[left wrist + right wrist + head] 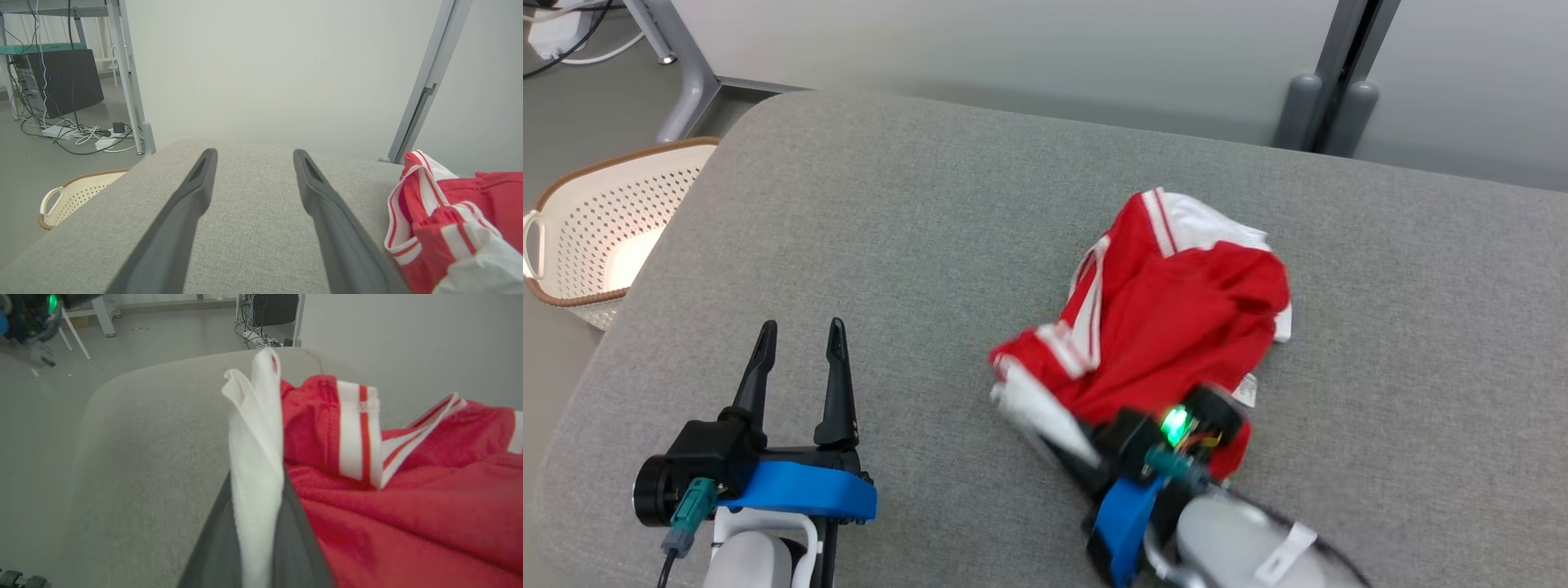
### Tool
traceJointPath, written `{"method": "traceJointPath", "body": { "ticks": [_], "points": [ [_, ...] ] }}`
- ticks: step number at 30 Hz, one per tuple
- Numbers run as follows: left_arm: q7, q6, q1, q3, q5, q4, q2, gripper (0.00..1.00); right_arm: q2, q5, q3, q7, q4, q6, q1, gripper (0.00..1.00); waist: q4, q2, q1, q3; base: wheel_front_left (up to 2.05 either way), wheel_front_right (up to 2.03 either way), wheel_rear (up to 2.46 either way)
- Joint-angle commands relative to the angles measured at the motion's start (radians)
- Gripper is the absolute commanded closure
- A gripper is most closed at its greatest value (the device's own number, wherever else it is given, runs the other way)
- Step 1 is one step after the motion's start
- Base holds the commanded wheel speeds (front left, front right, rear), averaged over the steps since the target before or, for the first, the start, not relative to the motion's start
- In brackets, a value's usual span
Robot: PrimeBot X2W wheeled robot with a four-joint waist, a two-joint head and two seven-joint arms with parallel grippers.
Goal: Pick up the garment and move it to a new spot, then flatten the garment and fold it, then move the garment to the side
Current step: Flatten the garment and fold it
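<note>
The garment (1168, 327) is a crumpled red piece with white stripes and white trim, lying right of centre on the grey padded surface (915, 245). My right gripper (1045, 425) sits at the garment's near-left edge, shut on a fold of its white trim. In the right wrist view that white fold (257, 465) stands pinched between the two dark fingers, with the red cloth (408, 506) to the right. My left gripper (796, 359) rests open over bare surface to the garment's left, nothing between its fingers (179, 228). The garment's (449, 220) striped edge shows at the right of the left wrist view.
A cream perforated laundry basket (596, 229) stands on the floor off the surface's far-left corner. A grey metal post (1339, 73) rises behind the far edge. Table legs, cables and a black box (65, 77) sit on the floor beyond the basket.
</note>
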Motion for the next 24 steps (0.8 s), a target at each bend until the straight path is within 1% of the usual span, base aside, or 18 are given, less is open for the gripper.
{"method": "traceJointPath", "body": {
  "ticks": [1,2,3,4,5,7,10,14,20,24],
  "points": [
    [-0.002,-0.003,0.003,0.004,0.004,0.0,-0.001,0.0,0.001,0.021,0.04,-0.005,-0.006,0.0,0.028,1.0,0.002,-0.0001,0.0001,0.001,0.0,0.0,0.0],
    [-0.002,-0.004,0.004,0.005,0.003,0.001,-0.002,0.0,0.002,0.038,0.08,-0.005,-0.011,0.0,0.043,1.0,0.002,-0.0001,0.0001,0.001,0.0,0.0,0.0],
    [-0.002,-0.003,0.004,0.006,0.003,0.002,-0.002,0.0,0.001,0.053,0.113,-0.005,-0.016,0.0,0.052,0.74,0.002,-0.0001,0.0001,0.002,0.0,0.0,0.0],
    [-0.002,-0.003,0.004,0.006,0.002,0.003,-0.003,0.0,0.0,0.065,0.146,-0.005,-0.021,0.0,0.057,0.17,0.001,-0.0001,0.0001,0.003,0.0,0.0,0.0],
    [-0.002,-0.003,0.004,0.007,0.002,0.004,-0.004,0.0,0.0,0.078,0.167,-0.006,-0.025,0.0,0.061,0.0,0.0,-0.0001,0.0001,0.003,0.0,0.0,0.0],
    [-0.002,-0.003,0.005,0.012,0.001,0.006,-0.005,0.0,0.0,0.1,0.19,-0.005,-0.038,0.0,0.065,0.0,-0.005,-0.0001,0.0001,0.003,0.0,0.0,0.0],
    [-0.002,-0.003,0.007,0.021,0.001,0.007,-0.006,0.0,0.0,0.103,0.171,-0.005,-0.054,0.0,0.048,0.0,-0.02,-0.0001,0.0001,0.0,0.0,0.0,0.0],
    [-0.002,-0.005,0.008,0.03,0.006,0.006,-0.007,0.0,-0.001,0.077,0.084,-0.005,-0.103,0.0,0.033,0.0,-0.039,-0.0001,0.0001,-0.006,0.0,0.0,0.0],
    [-0.002,-0.003,0.014,0.041,0.013,-0.005,-0.007,0.0,-0.053,0.005,-0.088,-0.005,-0.177,0.0,0.011,0.0,-0.064,-0.0001,0.0001,-0.009,0.0,0.0,0.0],
    [-0.002,-0.007,0.015,0.043,0.017,-0.007,-0.007,0.0,-0.082,-0.026,-0.156,0.017,-0.177,0.0,-0.007,0.0,-0.07,-0.0001,0.0001,-0.005,0.0,0.0,0.0]
  ]
}}
